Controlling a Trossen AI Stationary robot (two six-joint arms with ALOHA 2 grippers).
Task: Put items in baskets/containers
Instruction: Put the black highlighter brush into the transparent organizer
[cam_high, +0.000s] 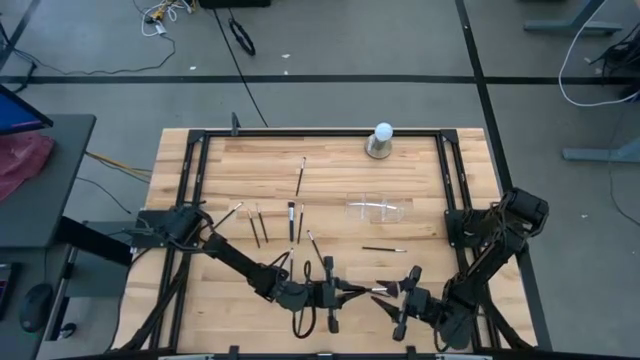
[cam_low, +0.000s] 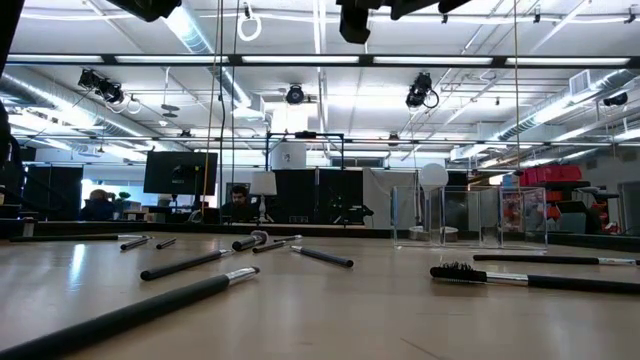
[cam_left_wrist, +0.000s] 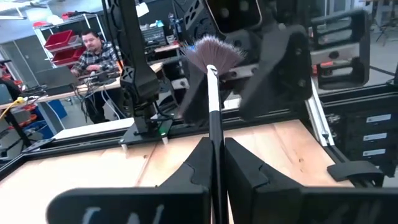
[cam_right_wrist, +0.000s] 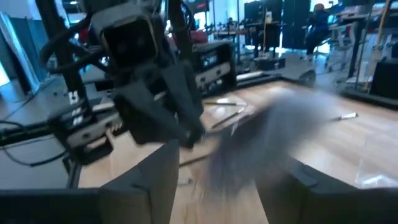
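My left gripper is near the table's near edge, shut on a makeup brush with a black handle and a fluffy fan of bristles. My right gripper faces it from the right, open. Its fingers stand on either side of the blurred bristle head, and I cannot tell whether they touch it. Several other brushes lie flat on the wood further out. The clear holder sits right of centre and appears in the low view as well, holder. My left gripper pinches the brush's handle between its two fingers. The fingers come level, pointing toward the table's right, and lie along the handle. The brush is lifted clear of the table and sticks out ahead of the fingertips, bristle end toward my right gripper.
A white ball on a grey round base stands near the far edge. A black frame runs round the tabletop. Loose brushes are scattered across the left and middle. A single brush lies below the holder. People sit beyond the table.
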